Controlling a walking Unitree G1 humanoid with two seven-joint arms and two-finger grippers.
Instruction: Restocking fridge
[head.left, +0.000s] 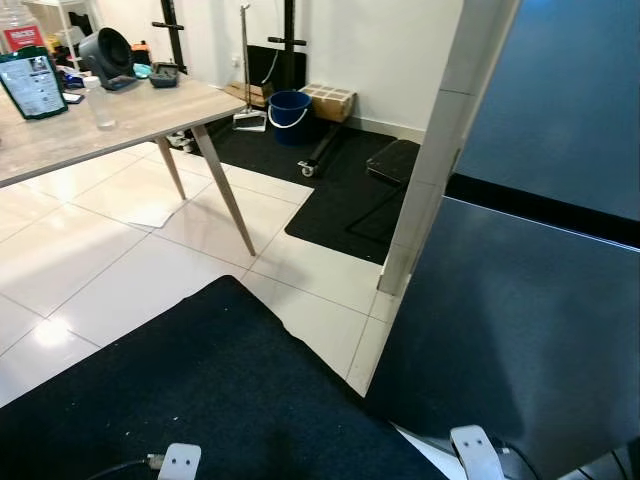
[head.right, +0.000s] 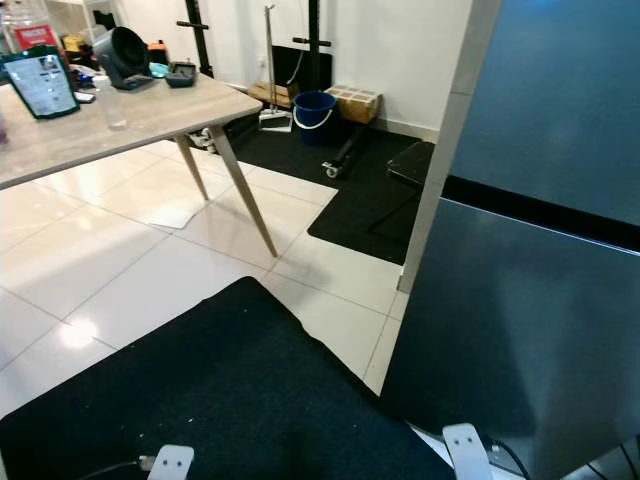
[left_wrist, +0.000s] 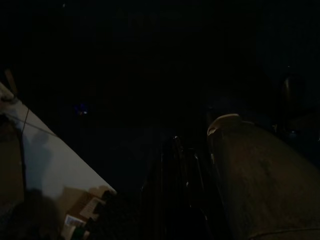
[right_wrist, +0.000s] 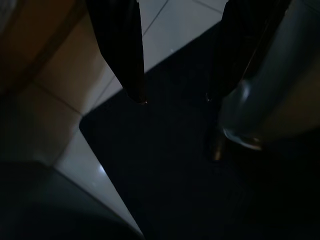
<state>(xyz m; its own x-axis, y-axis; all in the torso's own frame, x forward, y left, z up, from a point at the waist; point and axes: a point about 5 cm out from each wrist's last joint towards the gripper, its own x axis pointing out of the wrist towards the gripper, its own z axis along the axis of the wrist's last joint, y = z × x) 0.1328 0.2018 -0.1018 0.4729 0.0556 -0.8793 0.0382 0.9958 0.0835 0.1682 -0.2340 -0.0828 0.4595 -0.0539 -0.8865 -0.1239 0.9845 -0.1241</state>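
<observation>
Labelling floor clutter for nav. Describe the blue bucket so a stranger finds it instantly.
Start at the white back wall beyond the wooden table. At its foot, on the dark mat, stands the blue bucket, between a white dustpan and a tan cardboard box. It is the one round, bright blue thing there, with a pale handle draped across its rim.

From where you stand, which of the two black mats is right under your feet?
The near black mat, at the bottom of the head view. The far mat lies by the wall, holding a blue bucket.
</observation>
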